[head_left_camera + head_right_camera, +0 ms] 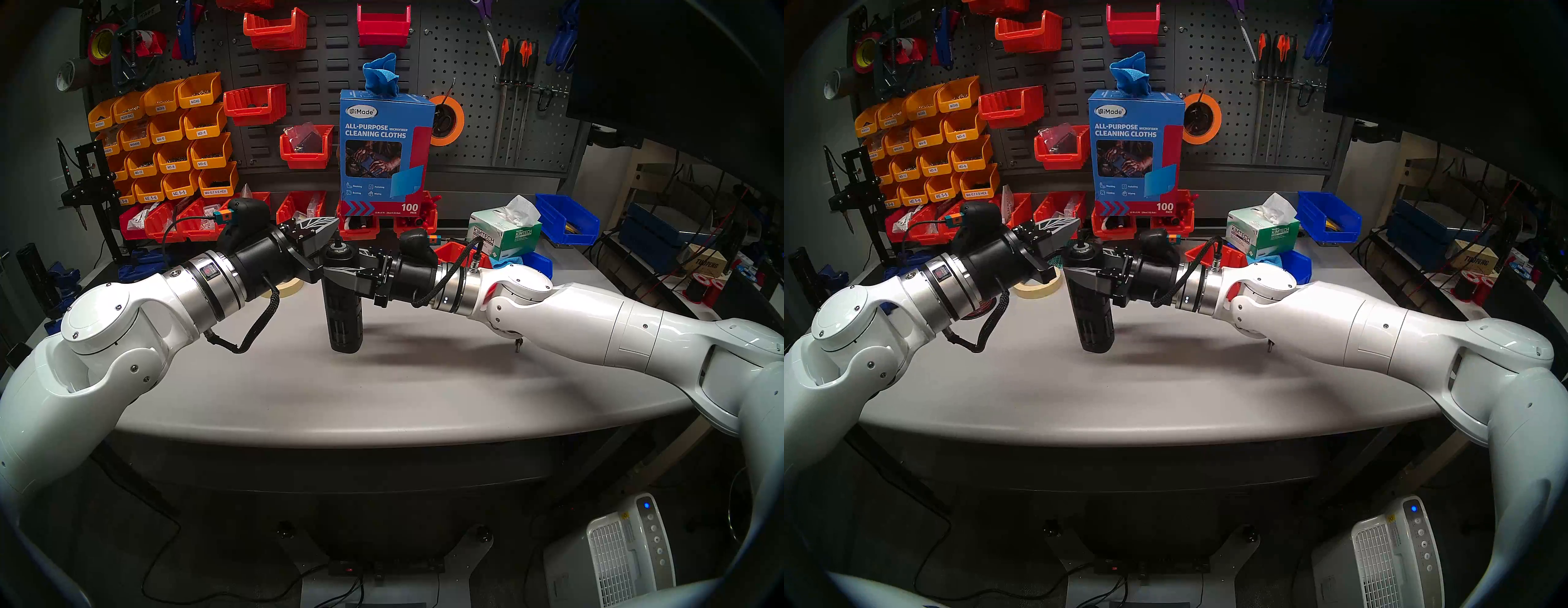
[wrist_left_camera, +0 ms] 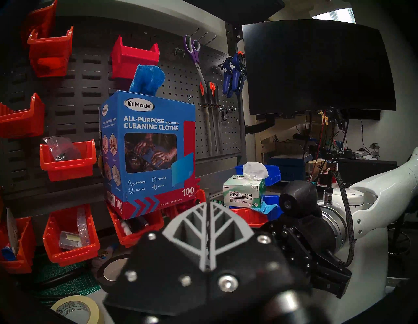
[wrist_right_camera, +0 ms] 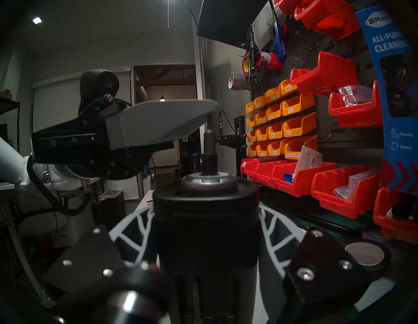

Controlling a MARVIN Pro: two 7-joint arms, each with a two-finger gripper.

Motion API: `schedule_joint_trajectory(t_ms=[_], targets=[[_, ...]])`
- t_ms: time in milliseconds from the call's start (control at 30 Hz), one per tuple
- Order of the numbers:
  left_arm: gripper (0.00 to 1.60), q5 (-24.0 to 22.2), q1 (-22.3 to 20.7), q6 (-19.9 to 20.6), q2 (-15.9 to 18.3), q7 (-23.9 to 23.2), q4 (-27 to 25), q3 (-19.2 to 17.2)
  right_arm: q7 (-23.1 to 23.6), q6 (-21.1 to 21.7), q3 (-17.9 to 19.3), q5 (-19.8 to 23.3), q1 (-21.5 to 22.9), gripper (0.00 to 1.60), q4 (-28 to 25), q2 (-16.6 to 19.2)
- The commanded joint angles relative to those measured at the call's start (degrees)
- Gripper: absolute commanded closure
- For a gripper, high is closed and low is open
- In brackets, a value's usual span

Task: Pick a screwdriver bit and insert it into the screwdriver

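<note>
The screwdriver (image 1: 344,316), a matte-black slotted cylinder, hangs slightly tilted over the middle of the table (image 1: 382,395). My right gripper (image 1: 339,271) is shut around its upper part, also seen in the right wrist view (image 3: 205,226). The screwdriver bit (image 3: 208,138), a slim dark rod, stands upright with its lower end in the socket on top; it also shows in the head view (image 1: 338,243). My left gripper (image 1: 334,225) is shut on the bit's upper end, directly above the socket. In the left wrist view the bit (image 2: 206,217) shows as a thin dark line between the shut fingers.
A masking tape roll (image 1: 290,288) lies behind my left wrist. A blue cleaning-cloth box (image 1: 386,144) stands on red bins at the back. A Kimtech tissue box (image 1: 505,233) and blue bins sit back right. A small pin (image 1: 516,346) stands under my right forearm.
</note>
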Motion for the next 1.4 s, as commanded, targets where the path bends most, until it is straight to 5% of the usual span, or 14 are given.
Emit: schedule_joint_trajectory(t_ms=[0,833,1067,1367], targets=[[1.60,-0.3,-0.8,-0.7,0.1,-0.2,-0.1,-2.1,1.4,0.2,2.0,0.5,2.8,1.05,-0.3,-0.2],[1.60,0.2,0.9,-0.8,-0.5,0.3,-1.1,-1.9,1.4,0.0,2.3,0.7,2.7,0.98,0.2,-0.2],[1.06,0.3,0.9,-0.7,-0.6,0.3,-1.1,-1.9,1.5,-0.1,2.3,0.8,2.7,0.97,0.1,-0.1],[0.87,0.3,0.7,-0.5,-0.7,0.2,-1.4,-1.8,1.6,-0.2,2.4,0.9,2.6,0.94,-0.1,0.1]])
